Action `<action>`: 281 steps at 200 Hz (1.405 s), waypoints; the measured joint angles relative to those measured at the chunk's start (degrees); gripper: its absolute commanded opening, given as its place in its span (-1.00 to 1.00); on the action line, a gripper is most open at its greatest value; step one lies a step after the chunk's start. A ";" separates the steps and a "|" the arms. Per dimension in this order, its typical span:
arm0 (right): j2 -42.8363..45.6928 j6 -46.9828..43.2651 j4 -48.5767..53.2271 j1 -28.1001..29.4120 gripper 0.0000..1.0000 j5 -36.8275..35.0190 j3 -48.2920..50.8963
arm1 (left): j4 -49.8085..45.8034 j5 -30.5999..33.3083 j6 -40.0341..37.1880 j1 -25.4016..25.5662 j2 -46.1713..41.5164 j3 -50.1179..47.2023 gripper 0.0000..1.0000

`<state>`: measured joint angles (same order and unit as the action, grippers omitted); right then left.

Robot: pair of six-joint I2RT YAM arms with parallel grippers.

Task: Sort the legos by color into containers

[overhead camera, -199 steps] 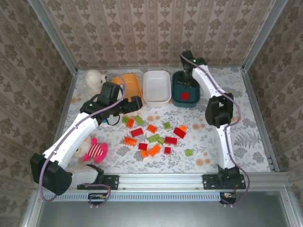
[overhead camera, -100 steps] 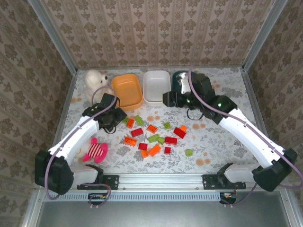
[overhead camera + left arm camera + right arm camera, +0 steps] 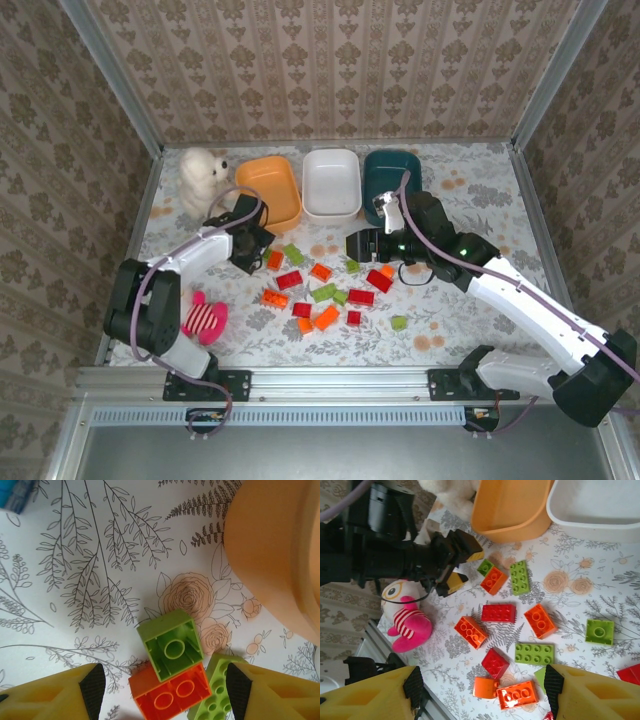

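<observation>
Your left jaws stand apart, low over the table point(image 3: 480, 200), just in front of the orange bin point(image 3: 270, 545). In the left wrist view their yellow fingers point(image 3: 55, 695) straddle three legos. These are a small green brick point(image 3: 171, 645), an orange brick point(image 3: 172, 696) touching its near side, and a longer green brick point(image 3: 212, 700) beside the orange one. Bare table shows between the orange brick and one finger. The longer green brick meets the other finger, but you cannot tell whether it is touching or tucked beneath. Nothing is clamped.

Your right jaws also stand apart and hold nothing. They are raised above the table's middle, with their fingers point(image 3: 590, 695) framing the scattered bricks below.

The remaining legos point(image 3: 322, 292), red, orange and green, lie loose on the table between the two arms, near the bins and outside them. The three bins sit in a row at the far edge, with the orange bin to the left, the white bin point(image 3: 331, 185) in the middle and the teal bin point(image 3: 380, 165) to the right.

A white plush point(image 3: 203, 175) sits just beside the orange bin. A pink striped toy point(image 3: 203, 322) lies by the left arm, well apart from the bricks.
</observation>
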<state>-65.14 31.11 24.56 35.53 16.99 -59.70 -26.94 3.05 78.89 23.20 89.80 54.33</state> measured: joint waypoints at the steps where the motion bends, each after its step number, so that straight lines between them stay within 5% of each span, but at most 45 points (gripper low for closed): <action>1: 0.00 0.00 0.00 0.00 0.37 0.02 0.00 | 0.04 0.02 0.02 0.00 0.04 0.00 0.35; 197: -1.05 0.42 -0.17 0.00 0.38 0.24 0.09 | -6.32 1.53 1.16 1.03 13.46 9.22 0.08; 232: -1.36 0.42 -0.15 0.00 0.38 0.22 0.09 | -6.67 1.97 2.01 1.92 13.51 9.62 -0.26; 281: -1.36 0.39 -0.02 0.00 0.38 0.20 0.09 | -9.11 5.40 2.03 2.97 12.44 9.64 -0.31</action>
<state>-66.50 31.51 24.53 35.53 17.19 -59.61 -36.05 8.45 80.93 26.17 102.24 63.96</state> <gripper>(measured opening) 0.689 0.356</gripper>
